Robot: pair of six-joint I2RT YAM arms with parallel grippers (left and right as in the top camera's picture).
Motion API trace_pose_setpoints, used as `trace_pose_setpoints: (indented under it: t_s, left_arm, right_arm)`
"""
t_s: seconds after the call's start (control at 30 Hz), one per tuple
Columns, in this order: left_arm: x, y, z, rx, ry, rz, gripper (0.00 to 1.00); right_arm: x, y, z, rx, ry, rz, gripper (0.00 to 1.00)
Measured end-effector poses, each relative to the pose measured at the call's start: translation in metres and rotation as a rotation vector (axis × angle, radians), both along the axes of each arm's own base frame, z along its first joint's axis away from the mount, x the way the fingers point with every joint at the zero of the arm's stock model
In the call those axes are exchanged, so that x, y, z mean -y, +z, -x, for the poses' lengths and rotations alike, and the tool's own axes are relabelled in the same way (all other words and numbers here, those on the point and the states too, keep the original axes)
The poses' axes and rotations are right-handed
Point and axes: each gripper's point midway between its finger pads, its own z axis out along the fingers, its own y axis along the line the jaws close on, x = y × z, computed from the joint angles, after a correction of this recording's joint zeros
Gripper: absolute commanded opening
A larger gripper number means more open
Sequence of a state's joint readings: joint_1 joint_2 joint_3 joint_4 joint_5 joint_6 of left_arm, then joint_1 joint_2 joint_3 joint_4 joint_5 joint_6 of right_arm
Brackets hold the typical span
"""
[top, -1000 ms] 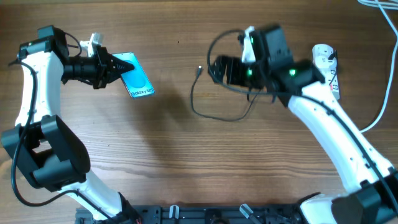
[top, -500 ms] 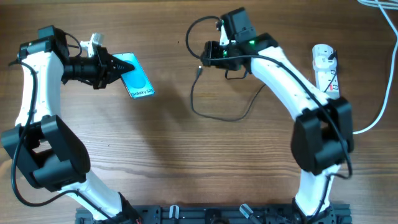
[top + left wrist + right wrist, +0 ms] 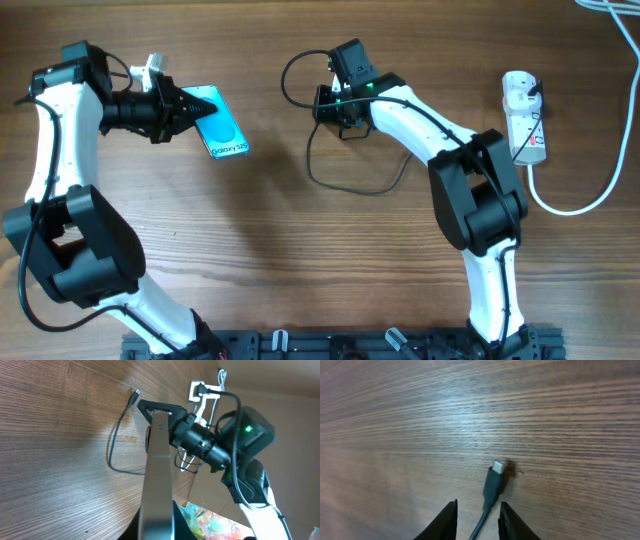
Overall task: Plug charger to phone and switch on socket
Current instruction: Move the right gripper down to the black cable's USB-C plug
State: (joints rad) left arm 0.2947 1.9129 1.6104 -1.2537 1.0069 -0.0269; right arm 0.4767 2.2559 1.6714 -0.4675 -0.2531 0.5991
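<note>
The phone (image 3: 222, 128), cyan screen up, is held off the table at upper left by my left gripper (image 3: 190, 106), which is shut on its near end. In the left wrist view the phone (image 3: 157, 470) shows edge-on between the jaws of that gripper (image 3: 159, 527). The charger (image 3: 350, 188) loops black across the table's middle. Its metal connector tip (image 3: 497, 466) lies flat on the wood. My right gripper (image 3: 479, 521) straddles the cable just behind the tip, its jaws narrow but with a gap on each side. The white socket (image 3: 522, 118) lies far right.
A thick white cord (image 3: 590, 200) curves from the socket toward the right edge. The right arm (image 3: 420, 120) stretches leftward across the upper table. A black rail (image 3: 330, 345) runs along the front edge.
My right arm came down and a little left from above the cable to the charger's tip, and its jaws narrowed around the cable. The left arm and phone stayed still.
</note>
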Motion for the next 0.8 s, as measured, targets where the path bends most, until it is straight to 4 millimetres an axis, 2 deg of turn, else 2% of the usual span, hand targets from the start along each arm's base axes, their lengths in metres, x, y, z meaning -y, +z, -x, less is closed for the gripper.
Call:
trace_pose_setpoints:
  t_s: [0.17, 0.47, 0.73, 0.8]
  left_arm:
    - [0.0, 0.0, 0.0, 0.0, 0.0, 0.0, 0.04]
    - [0.0, 0.0, 0.0, 0.0, 0.0, 0.0, 0.04]
    - [0.0, 0.0, 0.0, 0.0, 0.0, 0.0, 0.04]
    - [0.0, 0.0, 0.0, 0.0, 0.0, 0.0, 0.04]
  right_arm:
    - [0.003, -0.016, -0.001, -0.028, -0.035, 0.011, 0.28]
    - [0.005, -0.012, -0.015, 0.037, -0.072, 0.025, 0.27]
    - [0.002, -0.018, -0.015, 0.048, -0.075, 0.052, 0.27]
    - [0.001, -0.018, -0.016, 0.05, -0.074, 0.051, 0.22]
